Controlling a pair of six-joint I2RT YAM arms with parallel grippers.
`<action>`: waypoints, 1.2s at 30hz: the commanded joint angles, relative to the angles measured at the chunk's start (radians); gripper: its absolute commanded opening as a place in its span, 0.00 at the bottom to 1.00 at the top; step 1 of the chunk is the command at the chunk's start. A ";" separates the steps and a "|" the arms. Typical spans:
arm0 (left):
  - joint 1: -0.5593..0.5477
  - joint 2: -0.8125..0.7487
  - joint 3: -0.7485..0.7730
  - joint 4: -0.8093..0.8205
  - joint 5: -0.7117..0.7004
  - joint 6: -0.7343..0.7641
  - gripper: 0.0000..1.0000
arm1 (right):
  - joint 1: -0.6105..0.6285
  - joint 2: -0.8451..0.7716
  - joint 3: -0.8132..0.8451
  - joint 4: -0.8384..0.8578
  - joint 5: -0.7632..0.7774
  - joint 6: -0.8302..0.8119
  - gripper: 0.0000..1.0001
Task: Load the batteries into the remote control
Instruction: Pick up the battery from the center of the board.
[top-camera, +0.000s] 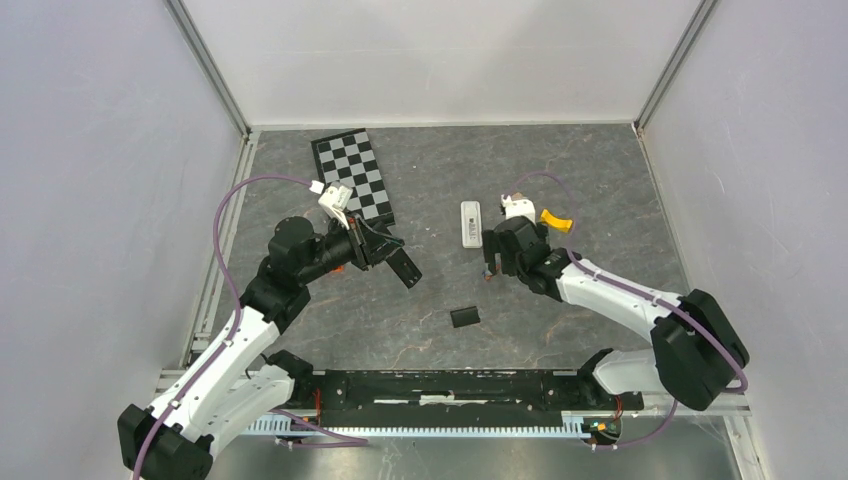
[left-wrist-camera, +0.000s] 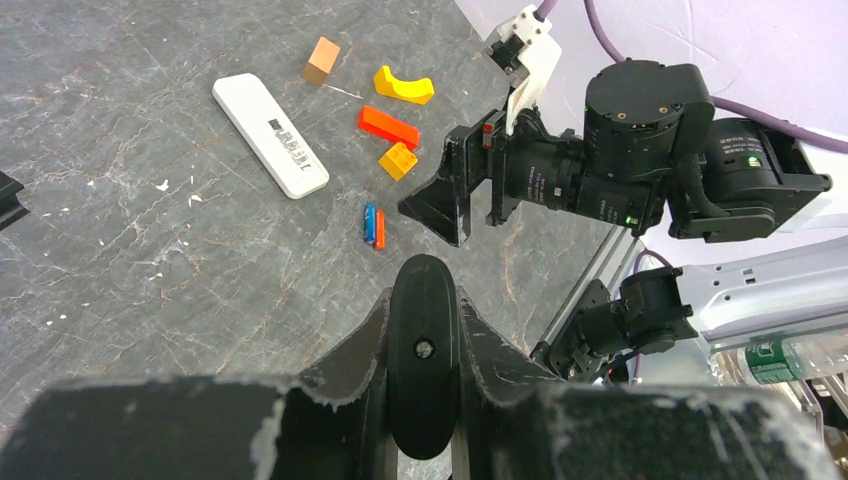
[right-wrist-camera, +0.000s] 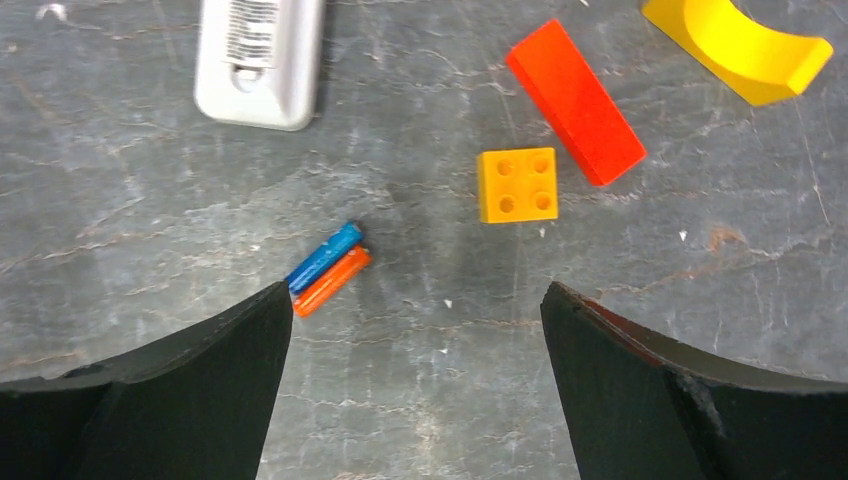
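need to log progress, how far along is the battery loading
Nothing loaded yet. The blue battery and orange battery lie side by side on the table, apart from the white remote. The right gripper hovers open above them; the left gripper clamps a black oblong piece. Left: picking up and inserting both.

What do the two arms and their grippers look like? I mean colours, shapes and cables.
Both the left arm and the right arm have white links joined by round black motor housings. A thin purple cable runs along each arm. The left gripper and the right gripper have broad matte black fingers; the left ones show pale scuffs.
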 joint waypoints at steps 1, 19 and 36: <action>-0.002 -0.016 0.034 0.023 -0.013 0.042 0.02 | -0.058 -0.036 -0.059 0.071 -0.023 0.052 0.98; -0.002 -0.047 0.028 0.022 -0.049 0.072 0.02 | -0.110 0.163 0.040 0.006 -0.244 0.211 0.44; -0.002 -0.055 0.018 -0.004 -0.054 0.079 0.02 | -0.079 0.195 0.066 0.021 -0.215 0.316 0.47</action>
